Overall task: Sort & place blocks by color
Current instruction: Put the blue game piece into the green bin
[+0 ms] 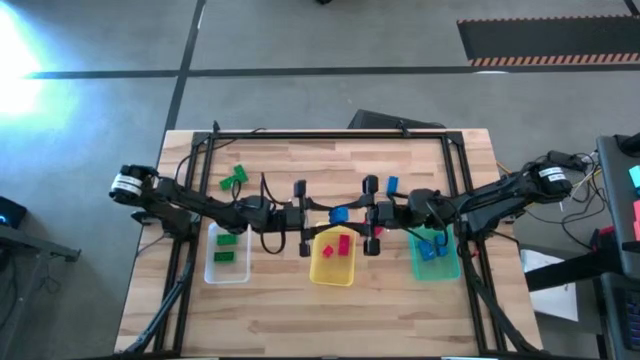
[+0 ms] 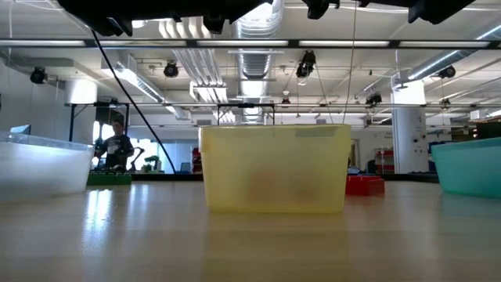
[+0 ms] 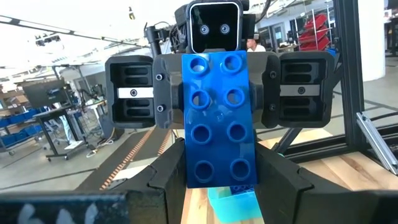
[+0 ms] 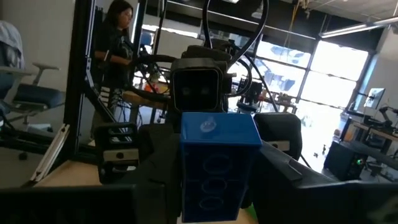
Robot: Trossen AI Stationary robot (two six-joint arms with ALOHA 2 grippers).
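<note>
A blue block (image 1: 339,214) hangs in the air between my two grippers, above the far rim of the yellow tray (image 1: 318,276). My left gripper (image 1: 312,215) reaches it from the table's left and my right gripper (image 1: 366,215) from the right; both are shut on it. The left wrist view shows its studded face (image 3: 217,118), the right wrist view its hollow underside (image 4: 217,174). Loose on the table lie green blocks (image 1: 234,178), another blue block (image 1: 392,184) and a red block (image 2: 364,185). My left gripper pinches the blue block between its two fingers (image 3: 165,183) at one end of the long sides (image 3: 221,177), coming level from the table's left. The block is lifted clear. My right gripper pinches the same block by its sides (image 4: 217,186) between its two fingers (image 4: 163,180), coming level from the table's right. In the left wrist view its fingers stand on either side of the block's other end (image 3: 214,74).
Three trays stand in a row near the table's middle: a clear one (image 1: 210,272) with green blocks, the yellow one with red blocks (image 1: 343,245), a teal one (image 1: 452,268) with blue blocks. A black frame (image 1: 455,170) borders the table. A person (image 2: 117,145) stands far behind.
</note>
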